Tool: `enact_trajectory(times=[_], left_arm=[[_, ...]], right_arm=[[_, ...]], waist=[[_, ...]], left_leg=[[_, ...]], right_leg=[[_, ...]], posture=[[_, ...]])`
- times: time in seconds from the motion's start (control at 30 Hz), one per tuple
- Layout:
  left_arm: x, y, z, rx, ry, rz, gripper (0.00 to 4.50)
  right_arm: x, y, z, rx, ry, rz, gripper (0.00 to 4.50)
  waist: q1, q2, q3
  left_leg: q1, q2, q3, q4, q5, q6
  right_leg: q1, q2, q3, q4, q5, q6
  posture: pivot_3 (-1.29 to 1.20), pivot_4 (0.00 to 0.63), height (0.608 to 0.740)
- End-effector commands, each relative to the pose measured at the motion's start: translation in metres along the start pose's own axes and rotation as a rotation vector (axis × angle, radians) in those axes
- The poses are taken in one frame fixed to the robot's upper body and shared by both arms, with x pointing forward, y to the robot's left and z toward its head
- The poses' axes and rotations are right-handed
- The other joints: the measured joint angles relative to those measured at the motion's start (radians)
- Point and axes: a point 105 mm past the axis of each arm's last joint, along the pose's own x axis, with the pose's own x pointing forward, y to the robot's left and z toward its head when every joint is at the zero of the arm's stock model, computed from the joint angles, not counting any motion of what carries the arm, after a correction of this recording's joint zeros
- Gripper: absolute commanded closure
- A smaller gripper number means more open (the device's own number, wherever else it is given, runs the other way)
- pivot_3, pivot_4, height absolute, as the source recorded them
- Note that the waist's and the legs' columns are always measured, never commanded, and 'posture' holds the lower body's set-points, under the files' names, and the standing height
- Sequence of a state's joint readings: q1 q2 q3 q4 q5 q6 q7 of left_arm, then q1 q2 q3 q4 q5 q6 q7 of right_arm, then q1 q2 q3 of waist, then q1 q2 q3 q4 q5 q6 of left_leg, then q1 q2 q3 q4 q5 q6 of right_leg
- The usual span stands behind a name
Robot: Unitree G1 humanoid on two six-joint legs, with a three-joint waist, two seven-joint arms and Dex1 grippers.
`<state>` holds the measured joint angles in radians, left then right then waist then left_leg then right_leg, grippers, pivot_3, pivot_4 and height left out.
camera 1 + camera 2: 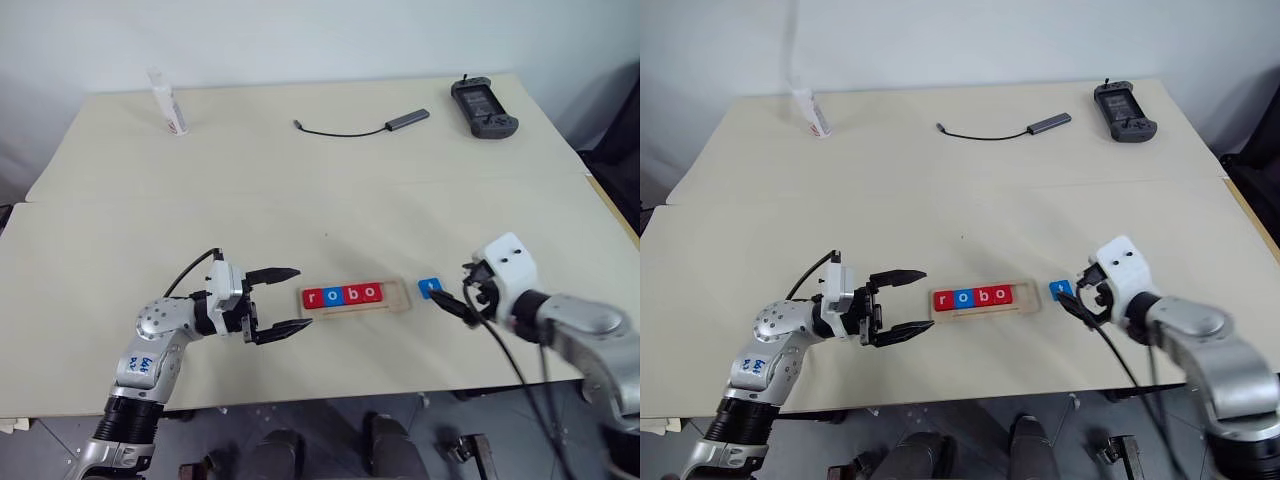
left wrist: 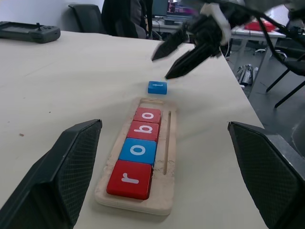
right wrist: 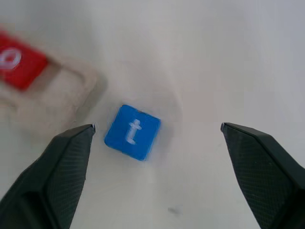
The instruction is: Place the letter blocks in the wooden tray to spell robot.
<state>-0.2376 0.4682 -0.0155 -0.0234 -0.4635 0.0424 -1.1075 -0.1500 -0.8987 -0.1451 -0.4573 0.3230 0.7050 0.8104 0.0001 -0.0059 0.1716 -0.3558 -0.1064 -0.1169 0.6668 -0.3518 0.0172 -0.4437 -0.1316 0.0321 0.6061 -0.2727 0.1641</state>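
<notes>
Left gripper (image 1: 287,299), at the left: black fingers spread wide and level, gripping nothing, tips pointing toward the near end of the wooden tray (image 1: 396,302), which lies just beyond them on the table (image 1: 330,190). In the tray, starting at the end nearest this gripper, four letter blocks sit side by side: red r (image 1: 313,297), blue o (image 1: 332,296), red b (image 1: 351,295), red o (image 1: 370,293); the slot at the far end is bare wood. Blue t block (image 1: 429,288): flat on the table just past that bare end, apart from the tray. Right gripper (image 1: 449,304), at the right: fingers spread wide with nothing between them, poised just above and beside the t block without touching it.
</notes>
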Motion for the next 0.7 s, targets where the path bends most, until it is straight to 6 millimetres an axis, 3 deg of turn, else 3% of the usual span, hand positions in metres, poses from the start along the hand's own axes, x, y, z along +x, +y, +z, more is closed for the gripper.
enact_trajectory(times=[0.03, 0.17, 0.37, 0.47, 0.7], left_arm=[[0.002, 0.000, 0.005, 0.034, -0.011, -0.012, 0.00], [0.000, 0.001, 0.004, 0.037, -0.009, -0.008, 0.00], [-0.004, -0.002, 0.005, 0.038, 0.000, -0.011, 0.00], [-0.006, -0.003, 0.006, 0.044, 0.007, 0.002, 0.00], [-0.009, -0.005, 0.007, 0.047, 0.010, 0.026, 0.00]], right_arm=[[0.001, 0.008, 0.000, -0.228, -0.073, 0.253, 0.03], [0.020, -0.015, -0.017, -0.278, -0.016, 0.356, 0.03], [0.037, -0.027, -0.023, -0.284, 0.013, 0.457, 0.03], [0.042, -0.027, -0.024, -0.286, 0.007, 0.495, 0.61], [0.047, -0.024, -0.023, -0.288, -0.010, 0.546, 2.92]], waist=[[-0.004, 0.000, 0.000], [-0.010, -0.001, 0.001], [-0.004, -0.001, 0.001], [-0.001, -0.001, 0.001], [-0.002, -0.001, 0.001]], left_leg=[[0.000, 0.001, 0.000, 0.000, 0.000, 0.000], [0.002, 0.002, 0.004, 0.001, 0.000, 0.000], [0.001, 0.003, 0.005, 0.001, 0.000, -0.001], [0.001, 0.003, 0.004, 0.001, 0.000, 0.000], [0.001, 0.003, 0.004, 0.002, 0.000, -0.001]], right_leg=[[0.000, 0.000, 0.000, 0.000, 0.000, 0.000], [0.000, 0.000, 0.001, 0.000, 0.001, 0.001], [-0.001, 0.000, 0.000, -0.001, 0.001, 0.001], [-0.001, -0.001, -0.001, -0.001, 0.001, 0.001], [-0.001, 0.000, -0.001, -0.001, 0.002, 0.001]], posture=[[0.00, 0.150, 0.740], [0.00, 0.150, 0.740], [0.00, 0.150, 0.740], [0.00, 0.150, 0.740], [0.00, 0.150, 0.740]])
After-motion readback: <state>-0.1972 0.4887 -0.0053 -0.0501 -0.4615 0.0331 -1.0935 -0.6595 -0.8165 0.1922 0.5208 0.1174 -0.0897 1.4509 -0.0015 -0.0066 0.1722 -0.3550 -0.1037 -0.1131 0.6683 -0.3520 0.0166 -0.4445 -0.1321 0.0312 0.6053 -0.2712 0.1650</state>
